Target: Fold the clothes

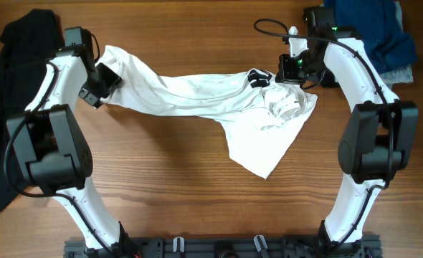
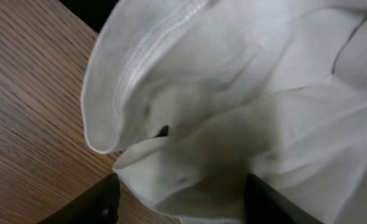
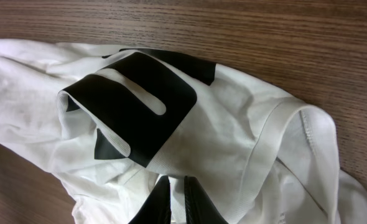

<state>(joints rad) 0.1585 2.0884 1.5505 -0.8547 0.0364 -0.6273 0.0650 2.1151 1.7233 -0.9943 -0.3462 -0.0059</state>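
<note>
A large white T-shirt lies stretched in a band across the back of the table, with a loose flap hanging toward the front. My left gripper is at its left end. In the left wrist view the fingers stand wide apart around a bunched hem of the shirt, and bare wood shows beside the left finger, so the gripper is open. My right gripper is at the shirt's right end. There its thin fingers are shut, empty, above a fold of white cloth just below the black block print.
A black garment lies along the far left edge of the table. A dark blue garment sits at the back right, with a pale grey-teal one under its near edge. A black cable loops behind the right arm.
</note>
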